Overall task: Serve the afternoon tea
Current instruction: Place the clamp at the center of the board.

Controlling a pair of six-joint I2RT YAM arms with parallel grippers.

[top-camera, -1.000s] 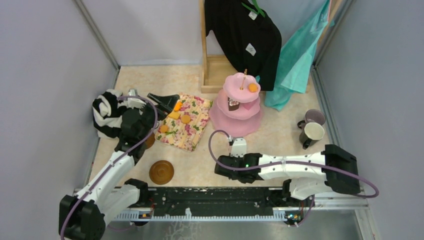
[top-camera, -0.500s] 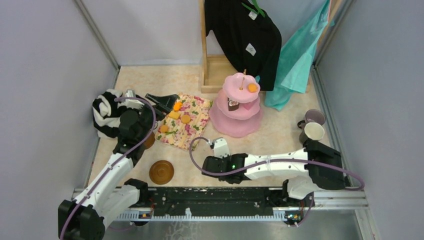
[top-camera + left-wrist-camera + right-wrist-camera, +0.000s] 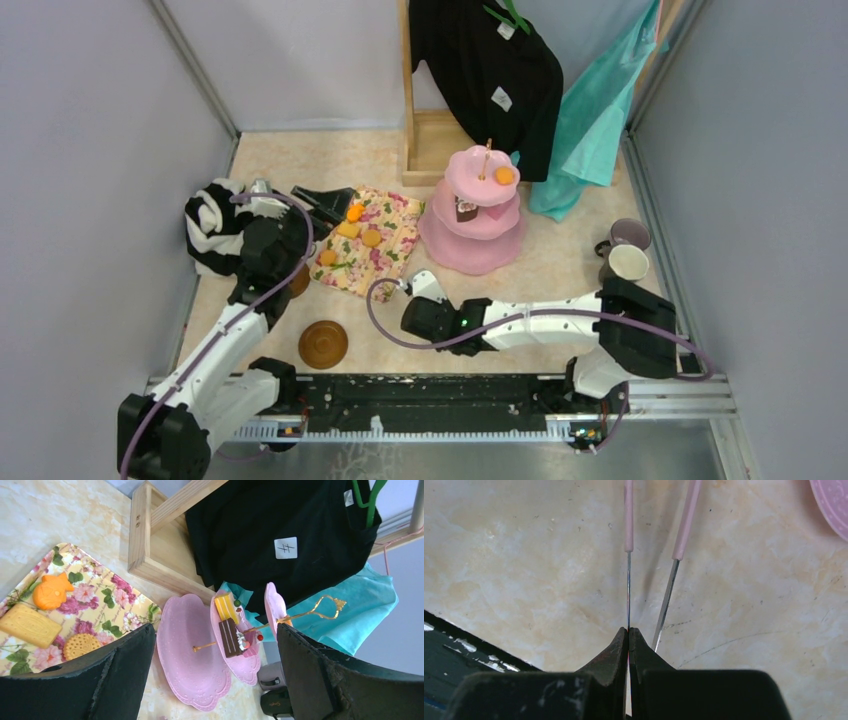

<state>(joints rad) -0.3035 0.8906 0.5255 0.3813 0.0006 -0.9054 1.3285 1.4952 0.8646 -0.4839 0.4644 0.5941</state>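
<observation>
- Right gripper [image 3: 628,632] has swung left toward the floral cloth [image 3: 385,258], clamped on a thin pink-handled utensil [image 3: 628,525].
- Left gripper [image 3: 215,630] hovers spread wide before the cake stand [image 3: 185,672].

Place: robot test cell, a lab setup
Frame: black mounting rail [image 3: 420,395] carrying left arm [image 3: 215,350] and right arm [image 3: 540,325]
Walls: plain grey panels [image 3: 90,150] on metal posts [image 3: 195,70], boxing in the table [image 3: 560,275] beyond the rail
Staging: toy cake stand [image 3: 475,215] and hung garments [image 3: 500,70], far from the rail

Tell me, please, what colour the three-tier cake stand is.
The cake stand is pink, shown best in the top external view.
</observation>
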